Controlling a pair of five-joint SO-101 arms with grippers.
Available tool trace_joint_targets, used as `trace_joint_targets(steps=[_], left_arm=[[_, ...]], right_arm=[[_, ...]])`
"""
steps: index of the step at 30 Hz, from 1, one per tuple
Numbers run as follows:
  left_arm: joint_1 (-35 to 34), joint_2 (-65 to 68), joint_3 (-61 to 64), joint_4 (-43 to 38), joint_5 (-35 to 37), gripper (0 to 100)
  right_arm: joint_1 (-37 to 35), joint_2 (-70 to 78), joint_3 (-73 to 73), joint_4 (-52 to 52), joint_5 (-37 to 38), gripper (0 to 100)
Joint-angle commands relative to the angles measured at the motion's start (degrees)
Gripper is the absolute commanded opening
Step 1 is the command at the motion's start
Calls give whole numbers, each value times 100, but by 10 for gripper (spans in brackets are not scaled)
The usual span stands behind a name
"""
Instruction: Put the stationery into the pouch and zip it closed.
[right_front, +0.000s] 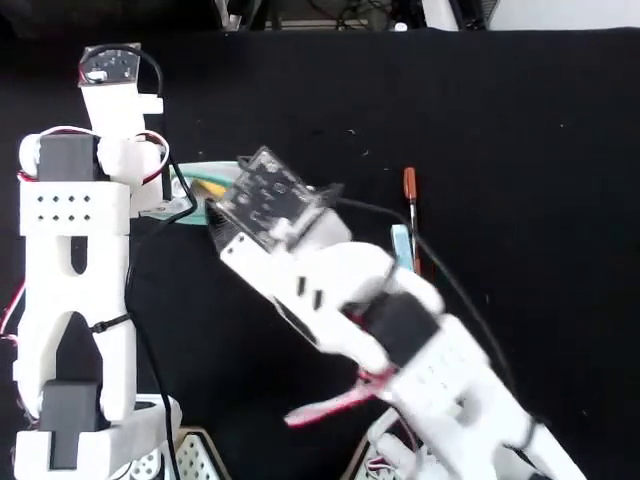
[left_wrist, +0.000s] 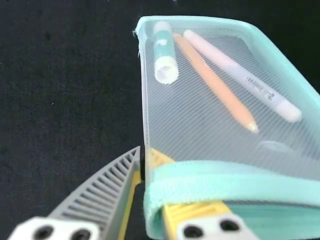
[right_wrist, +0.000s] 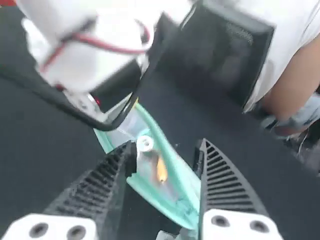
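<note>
One pouch (left_wrist: 210, 125) end sits, seemingly pinched, in left tool (left_wrist: 145, 157).

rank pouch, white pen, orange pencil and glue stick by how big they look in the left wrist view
1. pouch, by far
2. white pen and orange pencil: near equal in length, the pen thicker, too close to split firmly
3. glue stick, shortest though stout
</note>
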Motion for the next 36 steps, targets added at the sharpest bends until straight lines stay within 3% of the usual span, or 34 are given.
trace_joint_targets(steps=[1, 3, 6, 9, 12, 18, 27, 36], left_arm=[[-22, 18, 31, -44, -44, 30], [-22, 18, 31, -44, -44, 30], [-22, 18, 31, -35, -44, 30], [-22, 18, 31, -35, -44, 30], [-22, 18, 40, -35, -44, 30], [-22, 18, 180, -70, -44, 30], [-22, 18, 180, -62, -44, 30], [-22, 18, 154, -70, -53, 30]], right_arm=[[158, -1130, -585, 440, -26, 195], [651, -1701, -611, 712, -26, 183], [1960, -1947, -207, 1134, -70, 135], [3086, -1543, 778, 949, -70, 127], [3631, -734, 1657, 598, -70, 164], [3710, 1332, 1824, 229, -70, 146], [4202, 4057, 163, 246, -35, 136], [4378, 5446, -708, 844, 273, 134]])
